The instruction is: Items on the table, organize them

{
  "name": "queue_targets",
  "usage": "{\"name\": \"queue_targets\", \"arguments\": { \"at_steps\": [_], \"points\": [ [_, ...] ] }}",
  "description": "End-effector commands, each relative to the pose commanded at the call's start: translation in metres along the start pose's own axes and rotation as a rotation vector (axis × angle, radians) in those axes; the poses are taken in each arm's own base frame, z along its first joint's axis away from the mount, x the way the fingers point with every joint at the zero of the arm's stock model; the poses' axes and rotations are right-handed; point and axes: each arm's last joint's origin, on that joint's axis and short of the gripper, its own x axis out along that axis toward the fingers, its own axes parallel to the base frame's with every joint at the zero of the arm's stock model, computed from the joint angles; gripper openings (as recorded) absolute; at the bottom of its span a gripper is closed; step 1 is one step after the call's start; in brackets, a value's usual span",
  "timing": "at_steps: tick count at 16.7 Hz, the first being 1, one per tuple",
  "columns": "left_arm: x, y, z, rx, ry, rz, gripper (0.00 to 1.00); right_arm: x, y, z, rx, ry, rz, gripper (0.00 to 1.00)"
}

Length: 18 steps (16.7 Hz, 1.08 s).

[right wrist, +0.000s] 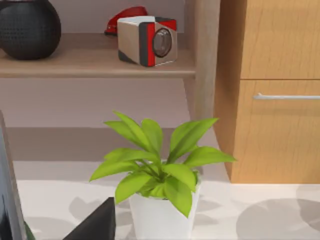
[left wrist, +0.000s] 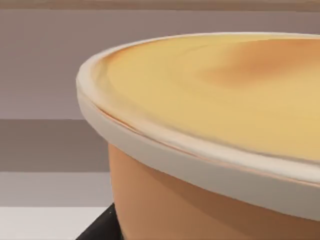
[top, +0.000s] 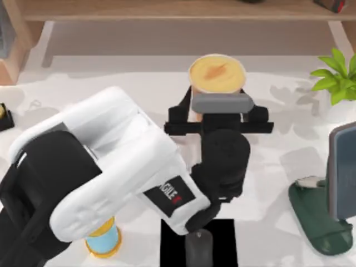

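The tall orange drink cup with a flat yellow-orange top point(top: 217, 75) stands toward the far middle of the large white table point(top: 278, 156), and it serves as the landmark here. The left end effector point(top: 218, 111) sits right at the cup's near side, its black crossbar spanning the cup's width and a finger dropping along the cup's left flank. In the left wrist view the cup's top point(left wrist: 215, 95) and orange wall loom very close, with a sliver of dark finger beside the wall. From this the fingers look spread around the cup, but whether they have pressed against it I cannot tell.

Nearer the camera than the cup, a small dark grey computer mouse point(top: 198, 247) lies on a black mat point(top: 222, 245), partly under the left arm. To the near right of the cup, a flat grey-blue slab point(top: 340, 169) stands upright beside a dark green shoe point(top: 317, 217). A leafy green plant in a white pot point(right wrist: 160, 200) stands to the cup's right.

The right end effector point(right wrist: 95, 222) shows as a dark tip facing the plant; its opening cannot be judged.

As a judgement, the slab and mouse look placed already, and the cup remains to be gripped and moved.
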Motion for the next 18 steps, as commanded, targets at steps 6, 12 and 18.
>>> {"name": "queue_targets", "arguments": {
  "at_steps": [6,12,18],
  "points": [
    [0.0,0.0,0.003,0.001,0.0,0.0,0.0,0.0,0.0,0.0,0.0,0.0,0.0,1.0],
    [0.031,0.005,0.069,-0.136,-0.124,-0.006,0.0,0.0,0.0,0.0,0.0,0.0,0.0,1.0],
    [0.075,0.044,0.139,-0.169,-0.208,-0.029,0.0,0.0,0.0,0.0,0.0,0.0,0.0,1.0]
  ]
}}
